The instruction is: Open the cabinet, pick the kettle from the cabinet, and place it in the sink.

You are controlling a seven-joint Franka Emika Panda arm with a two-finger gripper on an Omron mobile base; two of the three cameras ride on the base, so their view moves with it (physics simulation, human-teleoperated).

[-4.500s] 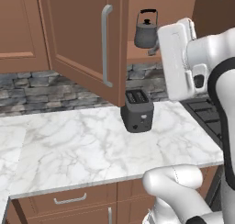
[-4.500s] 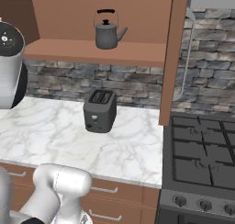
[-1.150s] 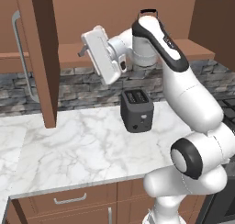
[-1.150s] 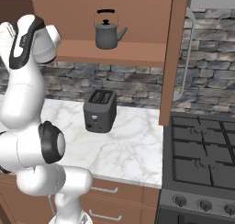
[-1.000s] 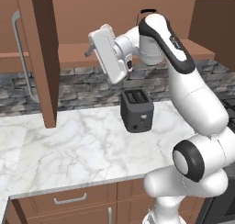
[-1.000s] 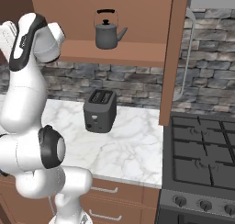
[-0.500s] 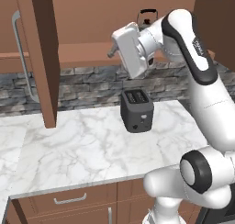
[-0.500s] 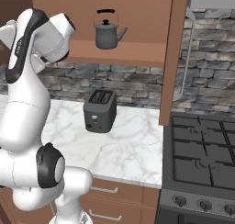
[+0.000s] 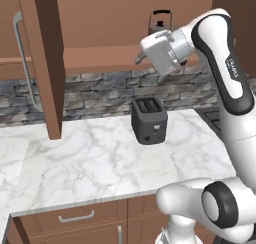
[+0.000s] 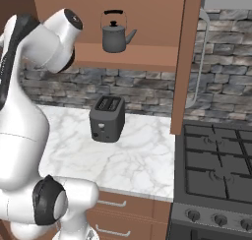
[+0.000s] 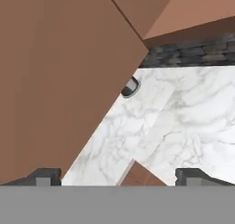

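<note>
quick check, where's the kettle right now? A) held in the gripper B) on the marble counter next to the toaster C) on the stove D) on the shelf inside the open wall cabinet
D: the kettle stands on the shelf of the open cabinet, above the toaster, and the gripper is open with nothing held.

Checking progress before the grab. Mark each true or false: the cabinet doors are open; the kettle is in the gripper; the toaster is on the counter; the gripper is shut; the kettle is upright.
1. The cabinet doors are open: true.
2. The kettle is in the gripper: false, it sits on the cabinet shelf, ungrasped.
3. The toaster is on the counter: true.
4. The gripper is shut: false, its fingertips stand wide apart.
5. The kettle is upright: true.
</note>
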